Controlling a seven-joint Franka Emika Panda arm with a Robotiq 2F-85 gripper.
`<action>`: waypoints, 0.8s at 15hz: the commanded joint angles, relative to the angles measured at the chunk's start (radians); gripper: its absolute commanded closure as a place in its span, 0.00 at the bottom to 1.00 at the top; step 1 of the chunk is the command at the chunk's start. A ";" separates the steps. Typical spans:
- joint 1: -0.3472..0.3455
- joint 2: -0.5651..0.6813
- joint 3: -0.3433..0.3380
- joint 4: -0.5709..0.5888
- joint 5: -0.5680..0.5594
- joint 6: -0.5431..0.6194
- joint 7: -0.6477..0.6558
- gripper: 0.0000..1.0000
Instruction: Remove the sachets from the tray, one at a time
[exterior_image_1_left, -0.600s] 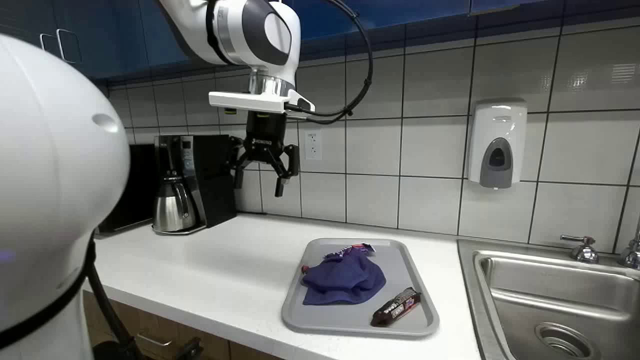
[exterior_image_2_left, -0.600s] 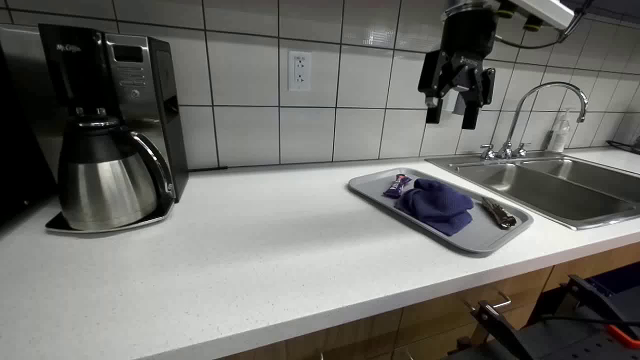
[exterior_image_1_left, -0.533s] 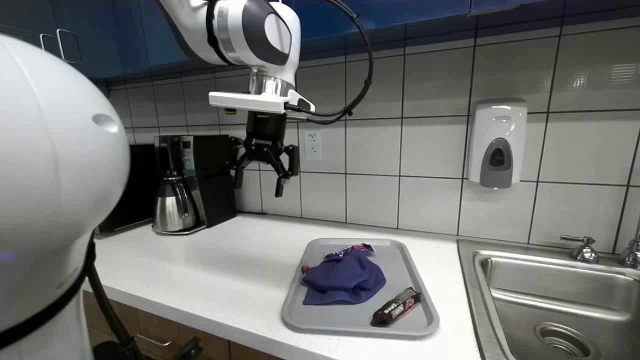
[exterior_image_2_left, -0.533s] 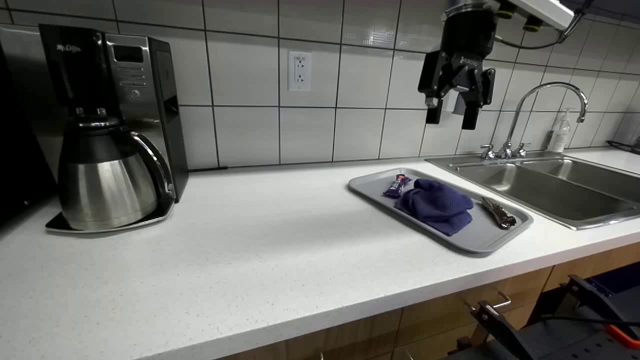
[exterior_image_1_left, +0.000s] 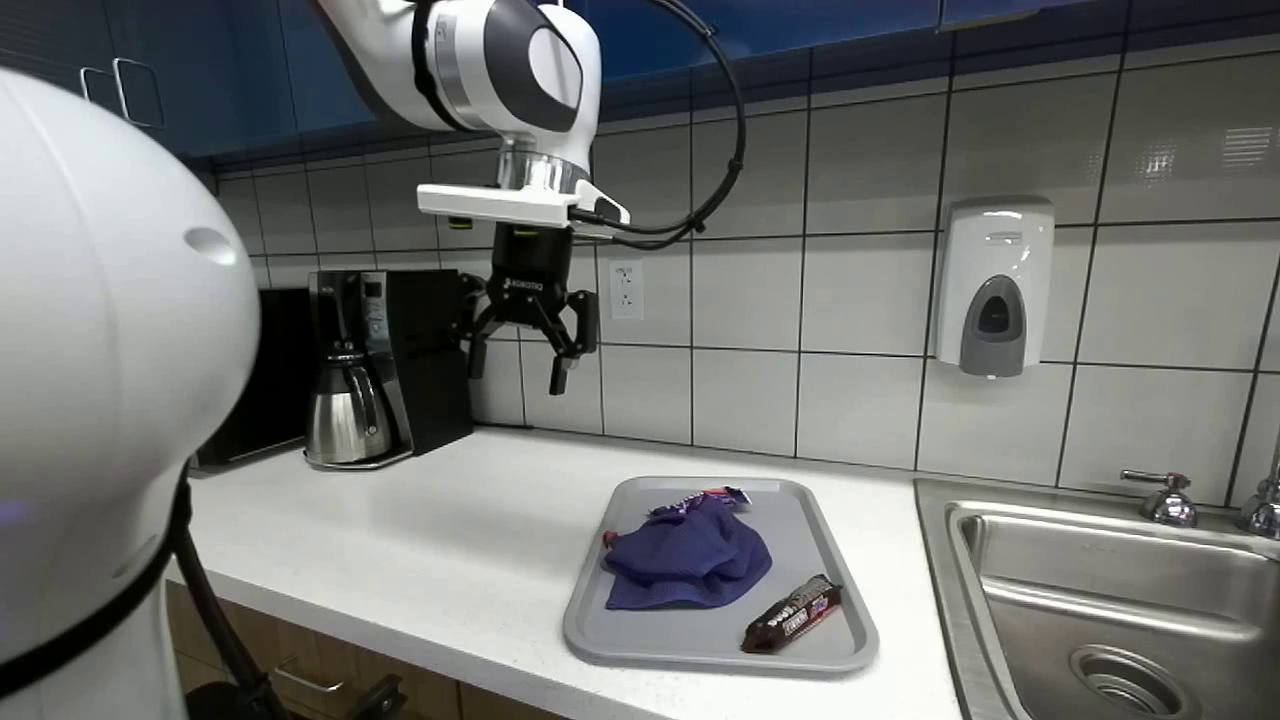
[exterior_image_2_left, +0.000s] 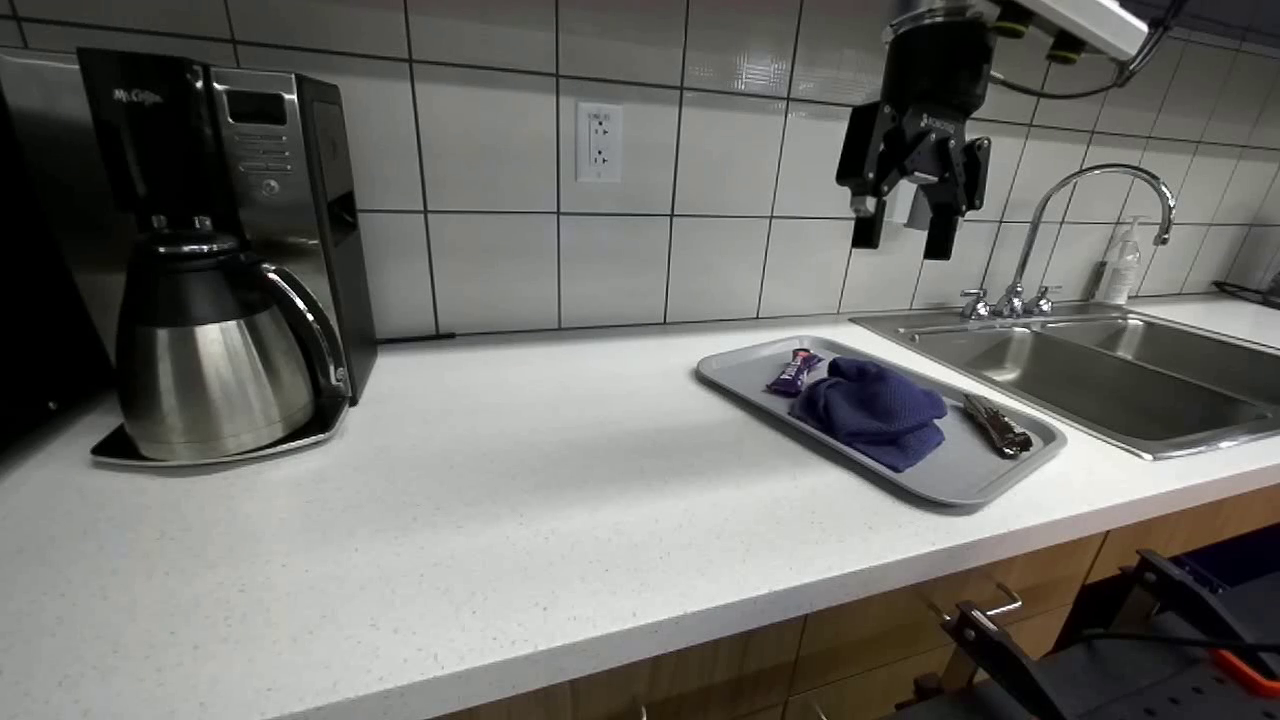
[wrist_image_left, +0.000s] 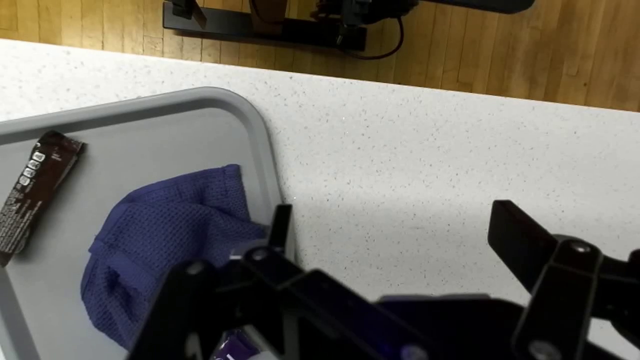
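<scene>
Claw (exterior_image_1_left: 517, 368): released, jaws spread wide, hanging high over the white counter (exterior_image_2_left: 480, 480).
Grey tray (exterior_image_1_left: 660, 637): below the claw and off to one side, flat on the counter.
Blue cloth (wrist_image_left: 165, 235): rumpled on the tray, below the claw.
Purple sachet (exterior_image_2_left: 793, 374): on the tray below the claw, just beside the cloth, largely hidden behind the claw in the wrist view.
Brown sachet (wrist_image_left: 37, 192): on the tray, farther from the claw than the cloth.
Sink (exterior_image_1_left: 938, 570): beyond the tray from the claw.
Coffee maker (exterior_image_2_left: 262, 150): well apart from the claw, on the same counter.
</scene>
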 joint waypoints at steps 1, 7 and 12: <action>-0.015 0.001 0.027 -0.009 -0.027 0.020 0.042 0.00; -0.020 0.013 0.056 -0.031 -0.068 0.095 0.141 0.00; -0.035 0.059 0.066 -0.043 -0.106 0.188 0.273 0.00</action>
